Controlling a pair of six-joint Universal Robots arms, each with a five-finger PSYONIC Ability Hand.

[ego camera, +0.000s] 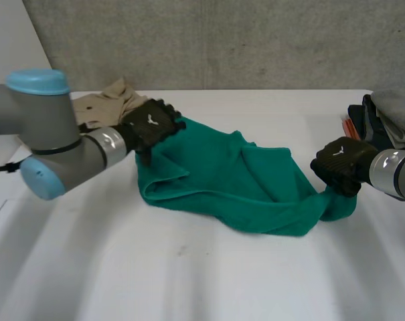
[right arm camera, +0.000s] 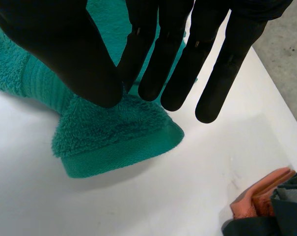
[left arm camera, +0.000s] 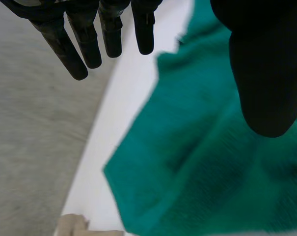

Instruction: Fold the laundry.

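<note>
In the head view, the green towel [ego camera: 235,180] is lying crumpled in the middle of the white table [ego camera: 189,281]. The left hand [ego camera: 152,126] is moving quickly above its far left corner. The right hand [ego camera: 339,164] is holding its right end up off the table, maybe to pull the towel flat. A tan garment [ego camera: 112,100] is lying far left, and a dark clothes pile [ego camera: 383,117] far right.

In the left wrist view, the left hand [left arm camera: 266,73] is spreading straight fingers over the towel's edge, holding nothing.

In the right wrist view, the right hand [right arm camera: 65,49] is pinching the towel's bunched end between thumb and fingers.
</note>
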